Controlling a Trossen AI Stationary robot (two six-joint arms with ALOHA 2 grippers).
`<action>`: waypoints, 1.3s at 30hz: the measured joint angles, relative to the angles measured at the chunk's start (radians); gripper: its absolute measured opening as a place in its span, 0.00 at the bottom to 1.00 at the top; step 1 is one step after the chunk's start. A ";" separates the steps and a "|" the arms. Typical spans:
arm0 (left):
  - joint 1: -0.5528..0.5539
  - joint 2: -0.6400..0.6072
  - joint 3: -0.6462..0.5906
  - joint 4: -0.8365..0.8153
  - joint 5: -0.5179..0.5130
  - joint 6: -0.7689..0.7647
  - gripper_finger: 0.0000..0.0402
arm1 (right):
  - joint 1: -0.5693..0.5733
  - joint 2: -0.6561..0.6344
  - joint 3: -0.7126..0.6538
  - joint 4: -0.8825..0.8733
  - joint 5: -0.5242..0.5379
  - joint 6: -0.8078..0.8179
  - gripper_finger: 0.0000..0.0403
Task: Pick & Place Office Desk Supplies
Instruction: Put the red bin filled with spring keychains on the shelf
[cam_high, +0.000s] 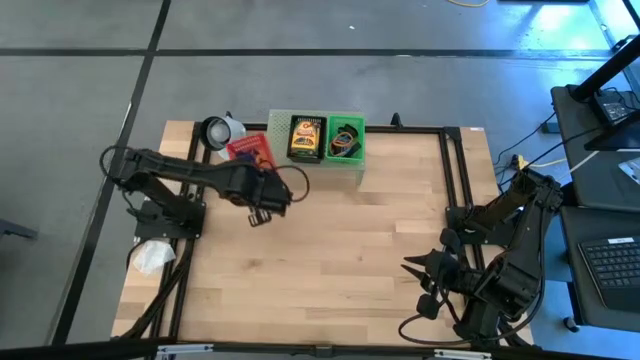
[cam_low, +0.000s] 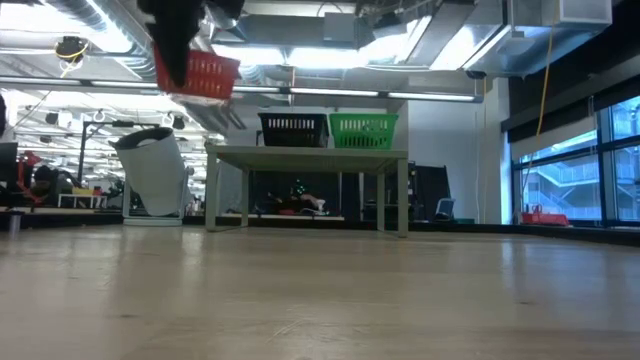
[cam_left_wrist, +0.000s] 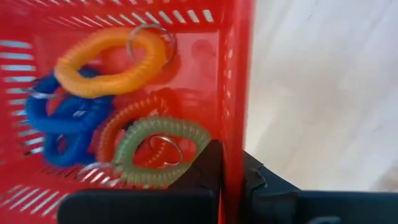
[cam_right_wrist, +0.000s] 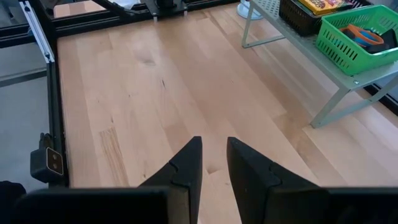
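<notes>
Ribbed coil loops in orange, blue and green are heaped in a slotted red plastic basket, upper left of the high view, its wall pinched by the left gripper. The right gripper, lower right, is narrowly parted and holds nothing.

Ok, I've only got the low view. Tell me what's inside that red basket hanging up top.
Observer: The left wrist view shows coiled loops in the red basket: an orange loop, blue loops and a green loop.
Operator: Now tell me how it's held.
Observer: The left gripper is shut on its side wall, one finger inside, one outside.
Operator: Report the right arm.
Observer: The right gripper hangs open over bare wood at the table's near right, holding nothing.
</notes>
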 joint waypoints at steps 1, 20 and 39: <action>0.019 -0.011 -0.016 -0.001 0.000 0.024 0.01 | 0.000 0.000 0.000 0.000 0.000 0.000 0.19; 0.373 -0.025 -0.057 0.167 0.057 0.547 0.01 | 0.000 0.000 0.000 0.016 0.000 -0.003 0.19; 0.477 0.003 -0.085 0.267 0.187 0.748 0.01 | 0.000 0.000 0.000 0.043 0.000 -0.019 0.19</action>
